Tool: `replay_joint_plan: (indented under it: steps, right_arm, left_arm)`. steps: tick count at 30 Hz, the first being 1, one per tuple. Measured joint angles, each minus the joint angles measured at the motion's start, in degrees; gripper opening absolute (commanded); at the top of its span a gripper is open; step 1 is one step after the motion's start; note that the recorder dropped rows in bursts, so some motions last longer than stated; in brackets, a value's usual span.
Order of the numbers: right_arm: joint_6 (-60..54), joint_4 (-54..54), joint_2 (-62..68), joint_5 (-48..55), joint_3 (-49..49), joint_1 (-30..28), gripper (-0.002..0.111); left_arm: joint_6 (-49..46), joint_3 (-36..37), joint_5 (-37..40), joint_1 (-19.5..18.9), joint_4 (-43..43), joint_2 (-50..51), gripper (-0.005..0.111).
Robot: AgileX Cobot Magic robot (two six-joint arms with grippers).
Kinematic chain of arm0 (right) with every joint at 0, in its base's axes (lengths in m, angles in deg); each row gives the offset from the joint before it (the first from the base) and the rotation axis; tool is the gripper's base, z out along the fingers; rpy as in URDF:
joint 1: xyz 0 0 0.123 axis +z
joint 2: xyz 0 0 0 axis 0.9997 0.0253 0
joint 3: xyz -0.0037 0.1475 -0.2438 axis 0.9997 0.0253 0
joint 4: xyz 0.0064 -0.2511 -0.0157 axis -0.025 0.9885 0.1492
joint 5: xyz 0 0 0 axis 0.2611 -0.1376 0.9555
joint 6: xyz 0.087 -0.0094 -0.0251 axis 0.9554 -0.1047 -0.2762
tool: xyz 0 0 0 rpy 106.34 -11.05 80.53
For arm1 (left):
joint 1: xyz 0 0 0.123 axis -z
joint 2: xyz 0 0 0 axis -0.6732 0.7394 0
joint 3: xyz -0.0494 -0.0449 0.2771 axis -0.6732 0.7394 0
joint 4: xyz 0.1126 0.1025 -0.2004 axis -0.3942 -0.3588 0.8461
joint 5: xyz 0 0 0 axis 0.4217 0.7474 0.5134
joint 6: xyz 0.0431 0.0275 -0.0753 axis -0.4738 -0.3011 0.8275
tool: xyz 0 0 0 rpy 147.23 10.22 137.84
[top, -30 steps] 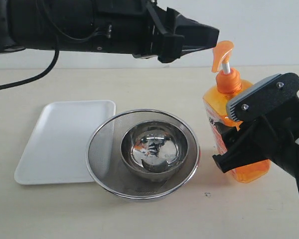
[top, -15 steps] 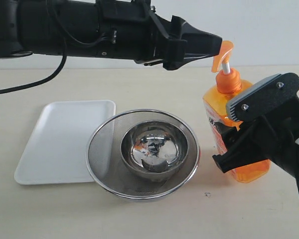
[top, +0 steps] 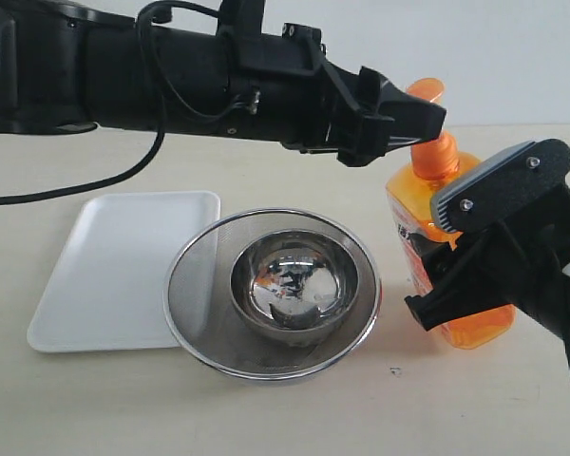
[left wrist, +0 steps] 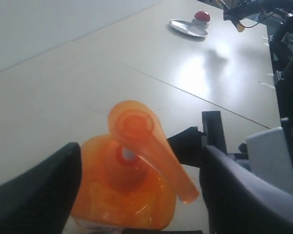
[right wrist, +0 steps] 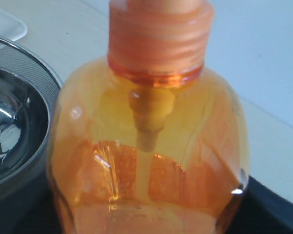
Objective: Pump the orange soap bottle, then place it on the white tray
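The orange soap bottle point(top: 413, 195) stands upright at the right, beside the sieve. My right gripper point(top: 453, 256) is shut on its lower body; in the right wrist view the bottle point(right wrist: 146, 141) fills the picture and dark fingers point(right wrist: 271, 209) press its sides. My left gripper point(top: 426, 119) reaches across from the left and is open around the orange pump head point(left wrist: 136, 129). Its two black fingers point(left wrist: 36, 195) stand on either side of the head without visibly touching it. The pump stem is hidden in the exterior view. The white tray point(top: 123, 261) lies flat at the left with nothing on it.
A round steel mesh sieve point(top: 195, 275) holding a shiny steel bowl point(top: 294, 285) sits between the tray and the bottle. Far off in the left wrist view, a red object on a steel plate point(left wrist: 198, 22) stands on another table, near dark equipment point(left wrist: 288, 73).
My left arm has moved right and down, so its fingertips now straddle the pump head instead of hanging left of it. The bottle and my right gripper have stayed put.
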Motion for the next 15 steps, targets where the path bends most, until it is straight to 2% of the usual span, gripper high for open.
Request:
replay_joint_plan:
  steps: [15]
  right_arm:
    - [0.00, 0.18, 0.00, 0.11, 0.00, 0.00, 0.001]
  left_arm:
    - [-1.94, 0.00, -7.23, 0.09, 0.00, 0.60, 0.065]
